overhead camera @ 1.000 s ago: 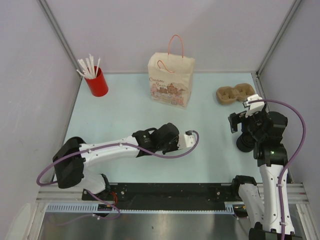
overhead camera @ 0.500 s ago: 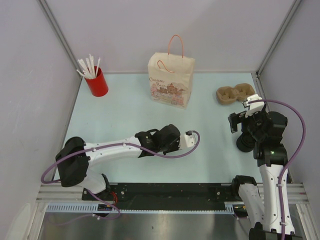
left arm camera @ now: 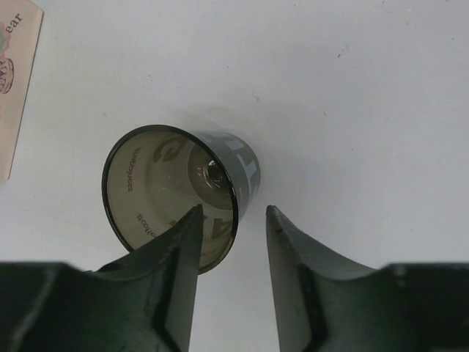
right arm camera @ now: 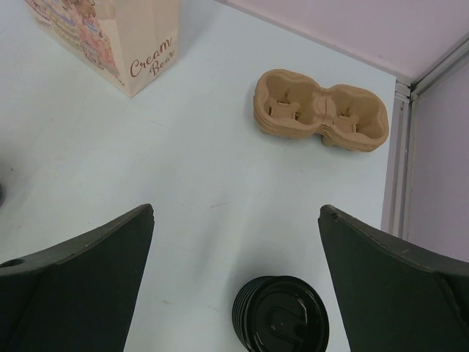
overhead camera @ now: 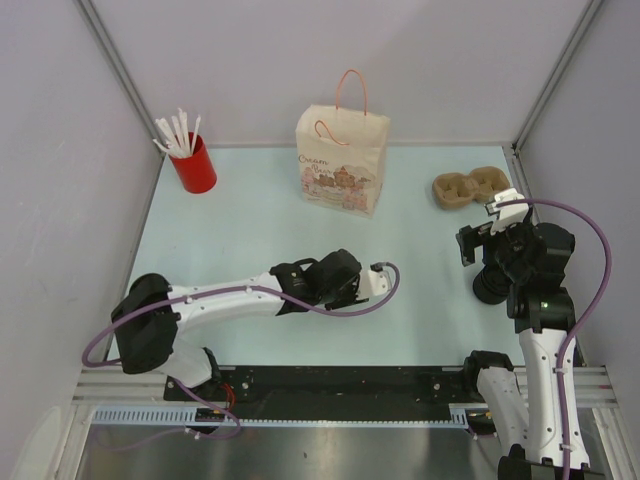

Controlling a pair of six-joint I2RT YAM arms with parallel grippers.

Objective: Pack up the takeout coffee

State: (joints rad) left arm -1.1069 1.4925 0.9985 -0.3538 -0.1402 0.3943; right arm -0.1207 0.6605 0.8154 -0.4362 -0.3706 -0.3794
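The takeout coffee (left arm camera: 176, 194) is a small smoky-grey see-through cup standing on the pale table with its open mouth toward the left wrist camera. My left gripper (left arm camera: 232, 210) is open right at its rim: one finger (left arm camera: 172, 271) sits over the cup's mouth, the other finger (left arm camera: 293, 271) is outside, and the cup's wall is loose in the gap between them. In the top view the left wrist (overhead camera: 335, 280) hides the cup. My right gripper (right arm camera: 236, 209) stands wide open and empty above the table at the right.
A printed paper bag (overhead camera: 341, 160) with pink handles stands upright at the back centre. A brown pulp cup carrier (right arm camera: 321, 110) lies at the back right. A stack of black lids (right arm camera: 281, 317) sits under the right gripper. A red cup of white straws (overhead camera: 193, 163) stands at the back left.
The left arm's shoulder and upper link shifted slightly to the right. Its jaws have come apart at the cup's rim. The right arm has not moved.
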